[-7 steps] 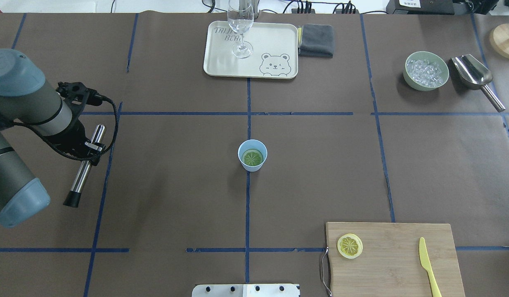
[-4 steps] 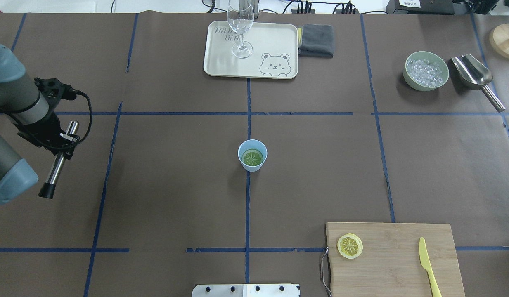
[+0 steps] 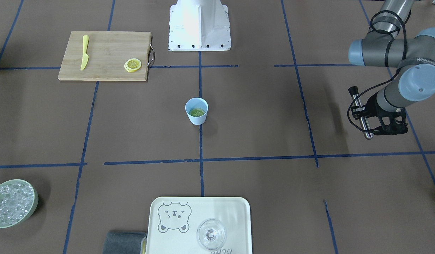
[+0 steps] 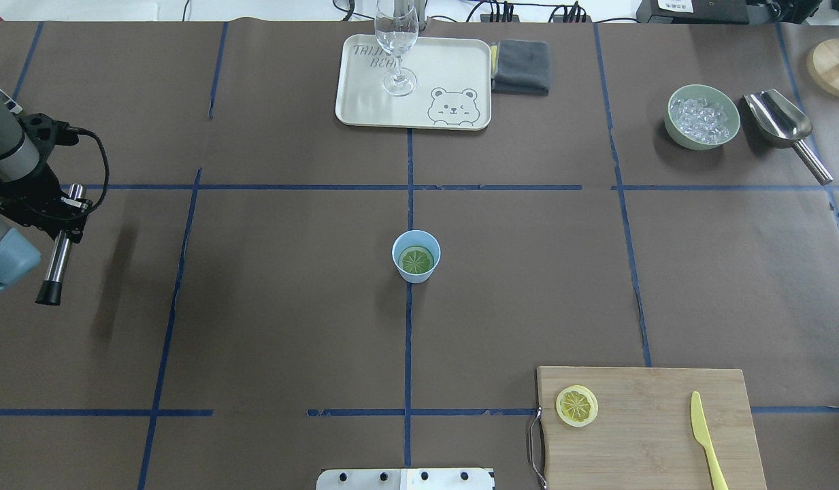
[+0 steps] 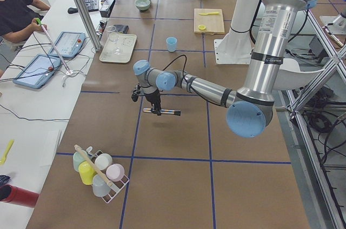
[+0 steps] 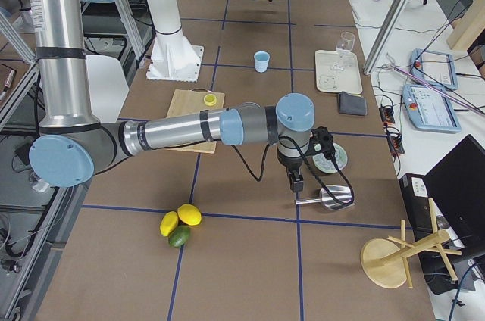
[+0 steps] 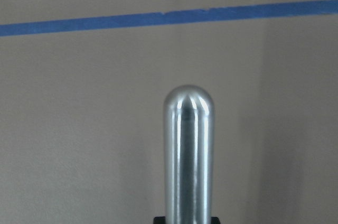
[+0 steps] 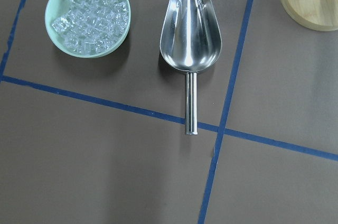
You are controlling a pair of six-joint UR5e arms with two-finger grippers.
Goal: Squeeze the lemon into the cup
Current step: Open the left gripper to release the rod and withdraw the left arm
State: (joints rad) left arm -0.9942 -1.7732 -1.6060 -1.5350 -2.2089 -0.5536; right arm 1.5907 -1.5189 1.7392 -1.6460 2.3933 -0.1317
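The lemon (image 4: pixel 416 260) lies flat inside the cup (image 3: pixel 196 119), which stands upright on the bench. The left hand (image 4: pixel 67 208) is closed on a steel rod (image 4: pixel 54 262), held level above the bench, well off to the cup's left. The right hand (image 6: pixel 296 182) hangs far to the cup's right; its opening cannot be told. To press well: turn the rod upright, centre it over the cup's mouth, and descend straight onto the slice. Keep the force vertical, since the light cup would likely tip.
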